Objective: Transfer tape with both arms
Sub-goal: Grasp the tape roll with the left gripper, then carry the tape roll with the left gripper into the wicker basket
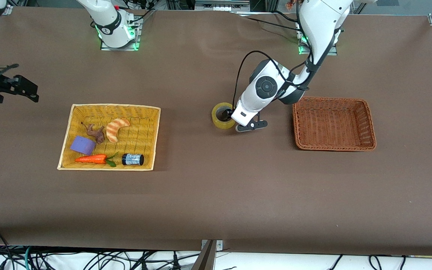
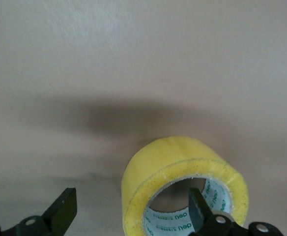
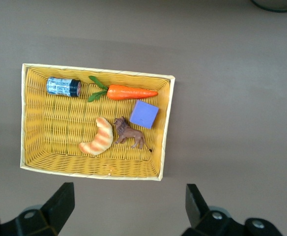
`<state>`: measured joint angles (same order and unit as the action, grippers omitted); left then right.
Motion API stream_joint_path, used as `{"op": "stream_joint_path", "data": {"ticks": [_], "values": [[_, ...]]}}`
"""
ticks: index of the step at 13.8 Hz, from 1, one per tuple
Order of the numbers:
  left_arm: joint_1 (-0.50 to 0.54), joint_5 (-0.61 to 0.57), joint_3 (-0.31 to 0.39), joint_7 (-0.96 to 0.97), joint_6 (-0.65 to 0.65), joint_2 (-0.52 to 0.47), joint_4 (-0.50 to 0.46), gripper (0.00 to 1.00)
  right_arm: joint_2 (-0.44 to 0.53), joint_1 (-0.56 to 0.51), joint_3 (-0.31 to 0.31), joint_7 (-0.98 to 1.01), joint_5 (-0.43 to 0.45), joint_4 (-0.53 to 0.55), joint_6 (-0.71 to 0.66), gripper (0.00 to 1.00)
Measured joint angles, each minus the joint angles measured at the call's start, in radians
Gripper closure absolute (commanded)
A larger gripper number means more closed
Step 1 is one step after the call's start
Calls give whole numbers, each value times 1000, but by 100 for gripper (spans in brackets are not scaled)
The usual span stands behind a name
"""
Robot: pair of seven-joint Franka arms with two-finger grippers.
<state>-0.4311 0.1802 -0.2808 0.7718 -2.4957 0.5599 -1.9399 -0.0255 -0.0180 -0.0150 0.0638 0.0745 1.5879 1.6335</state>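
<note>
A: From the front, where is the tape (image 1: 222, 115)?
B: On the bare table (image 1: 216, 195) between the yellow basket (image 1: 65, 142) and the brown basket (image 1: 334, 123), nearer the brown one. The left gripper (image 1: 243, 125) is down right beside it, on the side toward the brown basket; one finger seems to reach into the core.
A: And the left wrist view?
B: The tape (image 2: 175, 172) lies flat on the table. One finger (image 2: 198, 209) stands inside the core, the other finger (image 2: 62, 211) well outside the roll, so the jaws are spread, not clamping.
A: The right wrist view?
B: The right gripper (image 3: 129, 206) hangs open, high over the table by the yellow basket (image 3: 30, 123), waiting. Inside lie a black cylinder (image 3: 64, 87), carrot (image 3: 131, 92), purple block (image 3: 144, 114), lion (image 3: 129, 135) and crescent bread (image 3: 99, 140).
</note>
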Motion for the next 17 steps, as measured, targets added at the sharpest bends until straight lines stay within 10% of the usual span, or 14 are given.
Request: {"op": "stream_joint_path", "data": {"ticks": [3, 7, 17], "values": [[-7, 0, 0, 1, -6, 13, 1, 3, 13, -10, 7, 1, 0, 7, -10, 0], [-19, 0, 0, 0, -6, 32, 1, 100, -14, -15, 9, 1, -5, 11, -6, 0], [42, 0, 8, -63, 206, -64, 27, 100, -32, -15, 5, 1, -10, 2, 5, 0]]}}
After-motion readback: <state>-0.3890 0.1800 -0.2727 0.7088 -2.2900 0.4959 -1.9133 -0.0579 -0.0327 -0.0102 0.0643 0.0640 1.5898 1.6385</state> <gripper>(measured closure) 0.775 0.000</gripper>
